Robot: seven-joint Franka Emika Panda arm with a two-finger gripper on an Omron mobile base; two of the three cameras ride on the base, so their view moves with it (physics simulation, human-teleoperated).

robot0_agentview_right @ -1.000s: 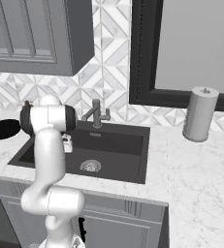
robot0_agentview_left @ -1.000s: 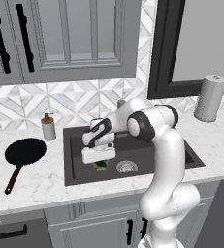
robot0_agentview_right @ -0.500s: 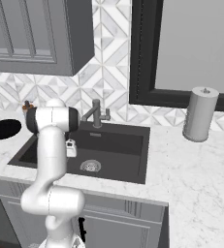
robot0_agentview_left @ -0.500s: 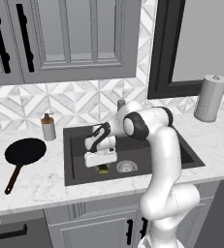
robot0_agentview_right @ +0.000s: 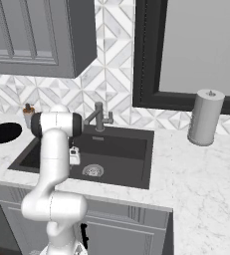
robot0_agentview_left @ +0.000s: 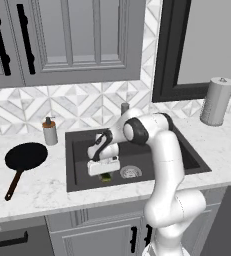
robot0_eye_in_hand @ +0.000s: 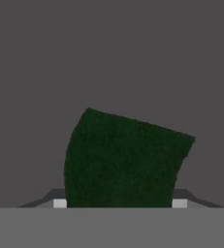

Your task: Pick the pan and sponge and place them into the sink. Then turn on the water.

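Sponge between claw tips low in sink, pan on counter beside soap bottle

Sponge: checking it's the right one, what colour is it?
Dark green sponge, best in the hand view.

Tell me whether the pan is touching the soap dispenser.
Apart. The left base view shows the pan flat on the counter, with bare white marble between its rim and the soap dispenser standing behind it near the sink.
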